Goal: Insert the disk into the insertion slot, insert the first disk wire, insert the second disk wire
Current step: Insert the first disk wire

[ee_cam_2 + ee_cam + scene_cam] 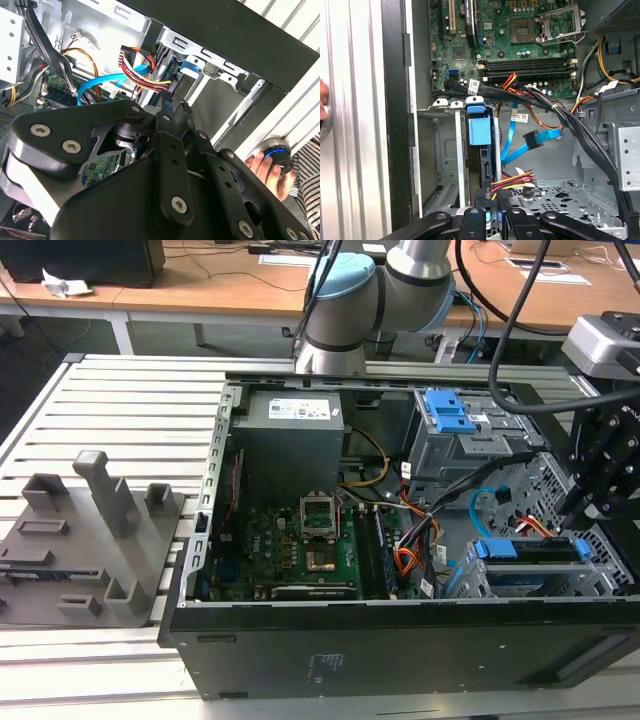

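The slotted metal table (120, 390) carries an open black computer case (400, 650), with the arm (345, 300) rising behind it. The gripper (585, 510) hangs inside the case at the exterior view's right, just above the drive bays. Its jaws are partly open.

The insertion slot (445, 150) sits in that near corner, and the disk (480, 132) already stands in it in its blue carrier, one edge just beside the gripper (492, 215).

The first disk wire (512, 181) runs with yellow and black leads to a black plug right at the disk's edge, close against the gripper. The second disk wire (520, 142) loops loose beside the disk, its dark plug hanging free, apart from the drive.

Outside the case wall, a person's hand (260, 164) rests on a round blue-lit knob (277, 150).
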{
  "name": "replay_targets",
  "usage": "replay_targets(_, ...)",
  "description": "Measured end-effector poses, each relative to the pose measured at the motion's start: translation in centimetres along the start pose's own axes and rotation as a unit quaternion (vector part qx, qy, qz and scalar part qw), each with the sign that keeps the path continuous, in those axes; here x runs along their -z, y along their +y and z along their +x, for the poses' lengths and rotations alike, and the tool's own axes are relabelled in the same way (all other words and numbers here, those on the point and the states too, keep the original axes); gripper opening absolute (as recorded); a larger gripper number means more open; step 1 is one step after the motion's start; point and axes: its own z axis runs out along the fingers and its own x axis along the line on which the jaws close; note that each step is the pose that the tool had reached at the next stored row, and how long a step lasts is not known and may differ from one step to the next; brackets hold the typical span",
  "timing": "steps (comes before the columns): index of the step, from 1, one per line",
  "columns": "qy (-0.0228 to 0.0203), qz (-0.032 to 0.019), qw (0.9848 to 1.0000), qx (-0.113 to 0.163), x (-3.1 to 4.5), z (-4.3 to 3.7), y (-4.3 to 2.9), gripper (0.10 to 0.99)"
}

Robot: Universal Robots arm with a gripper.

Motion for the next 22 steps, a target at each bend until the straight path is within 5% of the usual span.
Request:
replay_targets(6, 0.0000, 0.0000, 1.0000, 0.000, 0.04, 0.00, 0.00, 0.235)
replay_targets(8, 0.0001, 0.0000, 1.0000, 0.000, 0.06, 0.00, 0.00, 0.427)
replay_targets(10, 0.0000, 0.0000, 1.0000, 0.000, 0.06, 0.00, 0.00, 0.427)
replay_targets(14, 0.0001, 0.0000, 1.0000, 0.000, 0.09, 0.01, 0.00, 0.675)
replay_targets(17, 0.0001, 0.0000, 1.0000, 0.000, 0.10, 0.01, 0.00, 0.659)
replay_targets(22, 0.0000, 0.0000, 1.0000, 0.000, 0.12, 0.01, 0.01, 0.349)
